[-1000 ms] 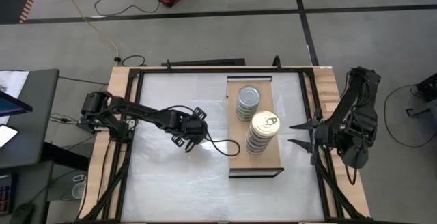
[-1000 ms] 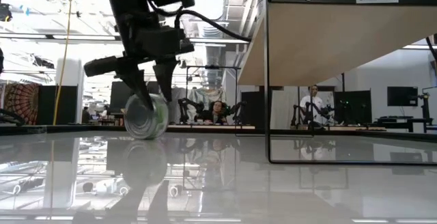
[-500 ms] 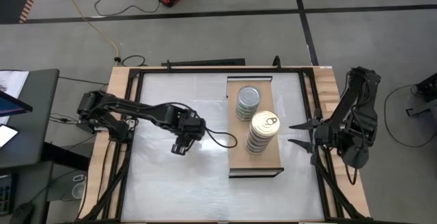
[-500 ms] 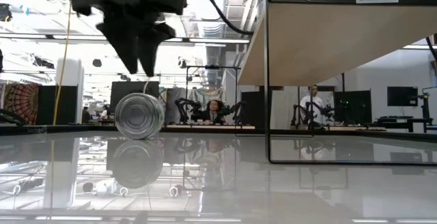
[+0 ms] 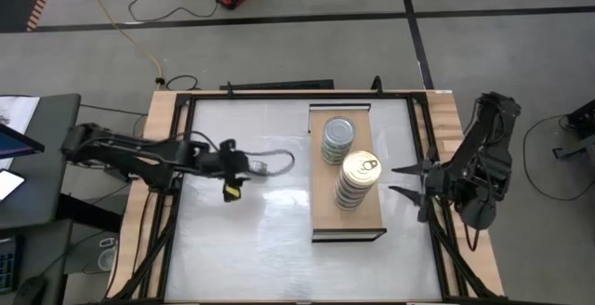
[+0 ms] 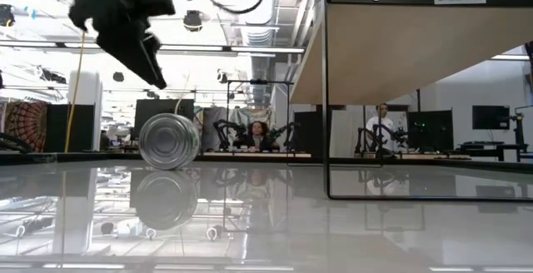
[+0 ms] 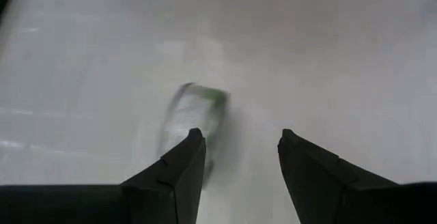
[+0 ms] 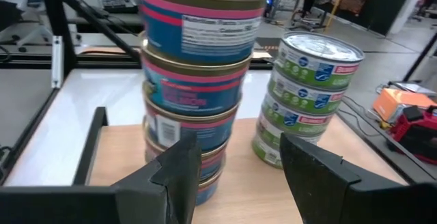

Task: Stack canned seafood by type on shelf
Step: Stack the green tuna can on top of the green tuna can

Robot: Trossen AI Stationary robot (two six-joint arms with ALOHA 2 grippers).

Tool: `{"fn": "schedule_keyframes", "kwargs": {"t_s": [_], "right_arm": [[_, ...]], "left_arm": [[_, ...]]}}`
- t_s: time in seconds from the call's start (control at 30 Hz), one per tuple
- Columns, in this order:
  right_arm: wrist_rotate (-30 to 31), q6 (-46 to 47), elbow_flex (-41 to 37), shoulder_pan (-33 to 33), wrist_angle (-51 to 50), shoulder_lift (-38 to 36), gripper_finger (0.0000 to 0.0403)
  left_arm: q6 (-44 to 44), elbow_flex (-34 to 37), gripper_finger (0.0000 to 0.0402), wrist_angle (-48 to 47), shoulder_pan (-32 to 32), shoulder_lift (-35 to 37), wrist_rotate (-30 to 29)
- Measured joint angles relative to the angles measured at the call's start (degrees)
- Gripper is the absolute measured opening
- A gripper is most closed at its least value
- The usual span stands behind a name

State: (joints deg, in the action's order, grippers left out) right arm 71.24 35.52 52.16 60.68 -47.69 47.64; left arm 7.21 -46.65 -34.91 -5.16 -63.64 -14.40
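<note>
On the white tabletop a loose green-labelled tin [image 5: 263, 166] [image 6: 169, 141] [image 7: 194, 118] rests on its curved wall, one flat end facing the near edge. My left gripper [image 5: 244, 167] [image 6: 150, 65] [image 7: 239, 138] hangs open above and to the left of it, touching nothing. The shelf [image 5: 370, 214] carries two stacks: green-labelled tins with silver lids [image 5: 338, 138] [image 8: 311, 101] and blue-and-pink tins with a gold lid [image 5: 359, 177] [image 8: 194, 80]. My right gripper [image 5: 395, 181] [image 8: 239, 149] waits open at the shelf's right side, pointing at the stacks.
The left arm's cable [image 5: 284, 161] loops over the table just beyond the loose tin. The shelf's dark frame post [image 6: 325, 98] stands on the table right of the tin. Bare tabletop lies between the tin and the shelf. People sit in the room behind.
My left gripper has come up off the tin, rolled its wrist, and drawn back toward the table's left edge. The tin, tilted between the fingers a second ago, has settled on its curved wall and stayed where it was.
</note>
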Motion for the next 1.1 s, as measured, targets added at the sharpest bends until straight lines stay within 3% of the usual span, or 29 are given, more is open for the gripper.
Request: {"fn": "schedule_keyframes", "kwargs": {"t_s": [0.1, 0.23, 0.5, 0.7, 0.93, 1.1], "right_arm": [[0.0, -0.3, 0.0, -1.4, 0.0, 0.0, 0.0225], [-0.4, -0.9, 0.0, -2.7, 0.0, 0.0, 0.0225], [-0.6, -0.9, 0.0, -2.7, 0.5, 0.0, 0.0225], [-0.6, -1.0, 0.0, -2.7, 1.1, 0.0, 0.0225], [-0.7, -1.0, 0.0, -2.7, 2.6, 0.2, 0.0225], [-0.7, -1.0, 0.0, -2.1, 3.4, 1.5, 0.0225]], "left_arm": [[2.7, 7.4, 0.0179, 6.9, 1.6, 5.1, -2.9], [-0.6, 13.8, 0.0198, 13.8, 2.2, 8.2, -4.4], [-9.5, 15.2, 0.0287, 18.1, 2.2, 8.1, -11.4], [-15.5, 15.2, 0.0344, 20.5, 3.6, 6.9, -6.6], [-22.2, 15.2, 0.0345, 28.3, 7.6, 1.1, 0.6], [-23.3, 15.2, 0.0344, 28.5, 9.5, -3.9, 2.6]]}}
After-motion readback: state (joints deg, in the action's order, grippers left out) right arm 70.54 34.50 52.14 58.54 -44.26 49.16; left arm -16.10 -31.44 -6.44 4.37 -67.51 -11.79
